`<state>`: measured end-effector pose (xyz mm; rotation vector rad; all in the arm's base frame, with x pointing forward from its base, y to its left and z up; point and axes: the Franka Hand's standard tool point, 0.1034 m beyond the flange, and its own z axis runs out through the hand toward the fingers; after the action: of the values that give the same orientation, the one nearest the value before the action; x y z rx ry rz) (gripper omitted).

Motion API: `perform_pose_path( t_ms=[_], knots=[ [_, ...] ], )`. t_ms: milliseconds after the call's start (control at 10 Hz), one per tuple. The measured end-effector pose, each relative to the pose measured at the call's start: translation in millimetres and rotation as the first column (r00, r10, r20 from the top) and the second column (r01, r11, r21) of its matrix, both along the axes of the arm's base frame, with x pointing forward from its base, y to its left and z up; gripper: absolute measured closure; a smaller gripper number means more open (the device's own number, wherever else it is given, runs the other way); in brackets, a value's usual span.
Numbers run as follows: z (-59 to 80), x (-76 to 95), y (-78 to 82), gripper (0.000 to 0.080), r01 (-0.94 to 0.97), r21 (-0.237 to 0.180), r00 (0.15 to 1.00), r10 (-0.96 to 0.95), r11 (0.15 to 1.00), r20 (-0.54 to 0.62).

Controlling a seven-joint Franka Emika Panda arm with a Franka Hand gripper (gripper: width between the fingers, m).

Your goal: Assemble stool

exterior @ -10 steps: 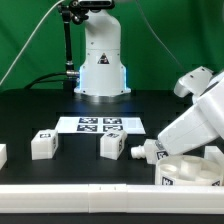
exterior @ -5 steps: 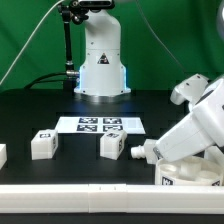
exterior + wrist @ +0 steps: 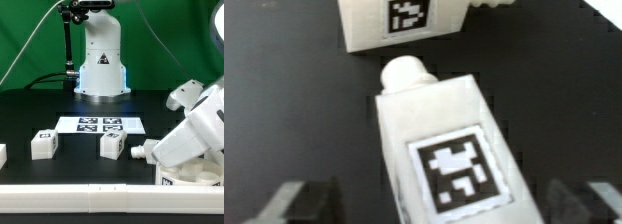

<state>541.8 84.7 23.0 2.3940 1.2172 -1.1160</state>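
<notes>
The white blocky plastic stool leg lies near, at the exterior view's right. It sits between the gripper's open jaws, untouched. Its long axis runs along their gap, with the peg toward a second tagged white leg.

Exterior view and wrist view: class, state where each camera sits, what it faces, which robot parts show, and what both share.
Exterior view: off the arm, facing the robot base across the table; the arm shows.
Wrist view: on the wrist, looking down on a leg between the open claw's fingertips.
Shared: probably that leg.
</notes>
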Motion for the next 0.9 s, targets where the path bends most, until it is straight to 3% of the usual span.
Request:
perform_pose_path(
  t_ms=[100,200,300,600,900],
  knots=[
    [0.1,-0.2,-0.6,0.0389,0.001,-0.001,1.0,-0.001,1.0,-0.001],
    [0.7,0.0,-0.9,0.0389,0.002,-0.001,1.0,-0.002,1.0,-0.001],
    [0.5,-0.3,-1.2,0.0465,0.002,-0.002,1.0,-0.002,1.0,-0.002],
    [5.1,-3.1,-6.3,0.0465,0.027,-0.012,0.999,-0.027,1.0,-0.021],
    [47.7,0.0,-16.9,0.0465,0.124,-0.063,0.989,-0.129,0.99,-0.076]
  ],
)
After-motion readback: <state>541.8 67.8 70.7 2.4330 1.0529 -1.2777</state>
